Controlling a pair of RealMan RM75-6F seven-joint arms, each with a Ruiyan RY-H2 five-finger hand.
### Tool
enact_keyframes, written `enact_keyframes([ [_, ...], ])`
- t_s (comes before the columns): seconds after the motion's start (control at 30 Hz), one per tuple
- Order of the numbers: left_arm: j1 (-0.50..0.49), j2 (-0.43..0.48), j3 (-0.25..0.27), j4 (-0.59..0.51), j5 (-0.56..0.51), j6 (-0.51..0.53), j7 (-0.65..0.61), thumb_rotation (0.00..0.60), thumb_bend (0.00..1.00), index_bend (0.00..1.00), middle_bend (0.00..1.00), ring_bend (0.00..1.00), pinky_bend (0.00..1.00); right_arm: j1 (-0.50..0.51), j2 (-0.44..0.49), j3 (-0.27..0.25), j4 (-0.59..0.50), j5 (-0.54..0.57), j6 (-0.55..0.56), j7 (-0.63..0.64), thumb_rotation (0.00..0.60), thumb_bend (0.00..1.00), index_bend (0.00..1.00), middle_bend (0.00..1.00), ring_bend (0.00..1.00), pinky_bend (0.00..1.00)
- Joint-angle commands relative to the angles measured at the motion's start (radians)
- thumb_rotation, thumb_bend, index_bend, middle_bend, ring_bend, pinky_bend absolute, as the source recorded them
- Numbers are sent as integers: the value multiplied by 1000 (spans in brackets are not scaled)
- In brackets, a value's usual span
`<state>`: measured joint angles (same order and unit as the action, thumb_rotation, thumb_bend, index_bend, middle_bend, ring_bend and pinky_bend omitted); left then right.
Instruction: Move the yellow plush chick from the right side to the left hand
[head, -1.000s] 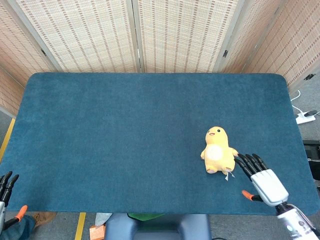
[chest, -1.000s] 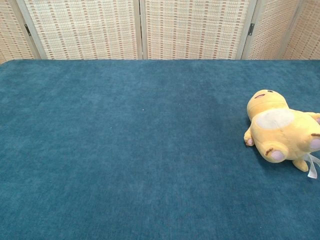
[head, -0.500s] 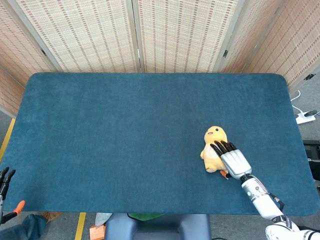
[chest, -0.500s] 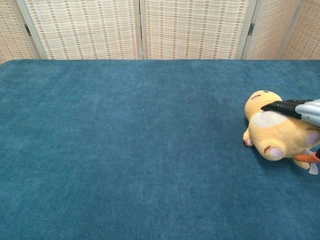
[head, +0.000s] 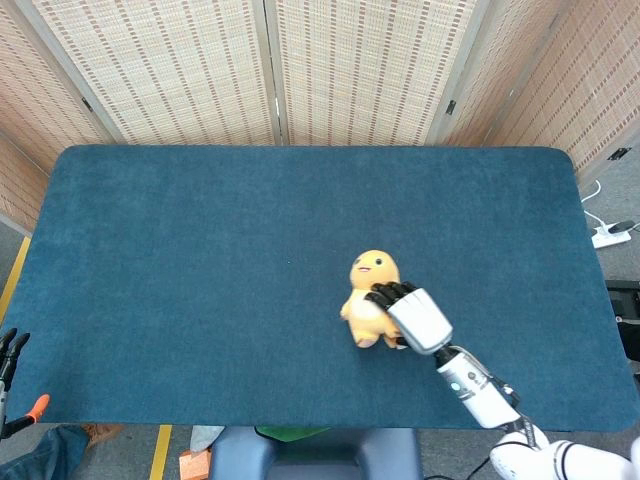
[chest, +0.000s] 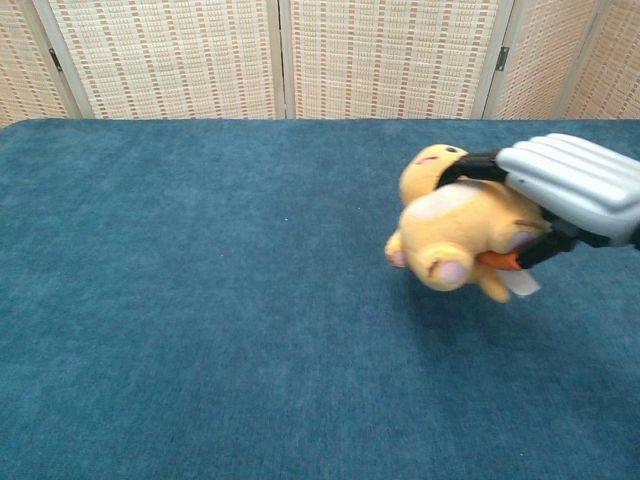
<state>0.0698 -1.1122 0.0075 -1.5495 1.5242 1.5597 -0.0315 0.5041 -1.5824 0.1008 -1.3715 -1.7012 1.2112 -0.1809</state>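
Observation:
My right hand (head: 413, 316) (chest: 570, 190) grips the yellow plush chick (head: 366, 299) (chest: 455, 225) and holds it above the blue table (head: 200, 250), right of centre. Black fingers wrap over the chick's front and an orange-tipped thumb presses from below. In the chest view the chick hangs clear of the cloth with its head up and its feet toward the camera. My left hand (head: 10, 350) shows as dark fingers and an orange-tipped thumb off the table's near left corner; how its fingers lie is unclear.
Woven folding screens (head: 270, 70) stand behind the table's far edge. A white power strip (head: 610, 235) lies on the floor to the right. The table's near edge (head: 300, 425) runs just behind my right forearm.
My right hand reached the chick, closed around it, lifted it and carried it left toward the table's middle. The left hand has barely shifted.

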Motion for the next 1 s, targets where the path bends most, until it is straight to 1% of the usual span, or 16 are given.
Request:
enact_keyframes([
  [0.03, -4, 6, -1, 0, -7, -9, -12, 600, 278, 0, 0, 0, 206, 99, -106, 9, 37, -72, -8, 41, 600, 625, 722, 800, 773, 986],
  [0.13, -4, 12, -2, 5, -12, -10, -33, 600, 277, 0, 0, 0, 206, 165, -201, 21, 88, -79, -55, 57, 600, 600, 722, 795, 764, 984],
  [0.2, -3, 17, -3, 9, -17, -12, -52, 600, 277, 0, 0, 0, 206, 199, -273, 28, 144, -64, -94, 43, 600, 572, 722, 767, 741, 964],
  [0.23, -2, 19, -3, 11, -19, -13, -61, 600, 277, 0, 0, 0, 206, 211, -299, 30, 167, -54, -115, 32, 600, 554, 722, 744, 724, 946],
  [0.3, -1, 23, -2, 17, -21, -13, -78, 600, 276, 0, 0, 0, 206, 232, -355, 38, 214, -18, -164, 1, 600, 495, 680, 662, 655, 857],
  [0.4, 3, 27, 3, 24, -13, -6, -99, 600, 277, 0, 0, 0, 206, 249, -417, 44, 287, 9, -186, -38, 600, 429, 543, 556, 554, 710],
  [0.43, 5, 28, 5, 26, -9, -2, -106, 600, 277, 0, 0, 0, 206, 250, -427, 43, 302, 19, -194, -55, 600, 404, 460, 504, 505, 644],
  [0.47, 8, 29, 7, 29, -6, 3, -115, 600, 277, 0, 0, 0, 206, 249, -430, 41, 307, 38, -216, -79, 600, 375, 338, 427, 428, 546],
  [0.5, 9, 30, 7, 32, -4, 6, -119, 600, 276, 0, 0, 0, 206, 247, -427, 43, 301, 58, -235, -104, 600, 325, 174, 300, 305, 414],
  [0.53, 10, 31, 8, 33, -2, 8, -124, 600, 276, 0, 0, 0, 207, 244, -419, 45, 287, 79, -254, -127, 600, 289, 96, 209, 215, 325],
  [0.57, 10, 30, 8, 35, 1, 10, -128, 600, 276, 0, 0, 0, 207, 242, -402, 46, 253, 97, -269, -139, 600, 235, 18, 96, 101, 194],
  [0.6, 11, 30, 9, 37, 3, 13, -131, 600, 276, 0, 0, 0, 207, 241, -387, 46, 225, 97, -264, -132, 600, 183, 0, 23, 27, 92],
  [0.67, 14, 30, 12, 37, 10, 20, -131, 600, 276, 0, 0, 0, 207, 231, -345, 37, 163, 82, -227, -90, 600, 116, 0, 0, 0, 2],
  [0.73, 15, 28, 15, 39, 17, 25, -129, 600, 276, 0, 0, 0, 207, 217, -299, 23, 104, 65, -192, -54, 600, 66, 0, 0, 0, 0],
  [0.83, 16, 22, 16, 39, 23, 31, -113, 600, 277, 0, 0, 0, 207, 186, -199, -7, -18, 37, -135, -12, 600, 45, 0, 0, 0, 0],
  [1.0, 9, 9, 18, 32, 44, 35, -78, 600, 278, 0, 0, 0, 207, 109, 11, -97, -216, -7, -47, 29, 600, 42, 0, 0, 0, 0],
])
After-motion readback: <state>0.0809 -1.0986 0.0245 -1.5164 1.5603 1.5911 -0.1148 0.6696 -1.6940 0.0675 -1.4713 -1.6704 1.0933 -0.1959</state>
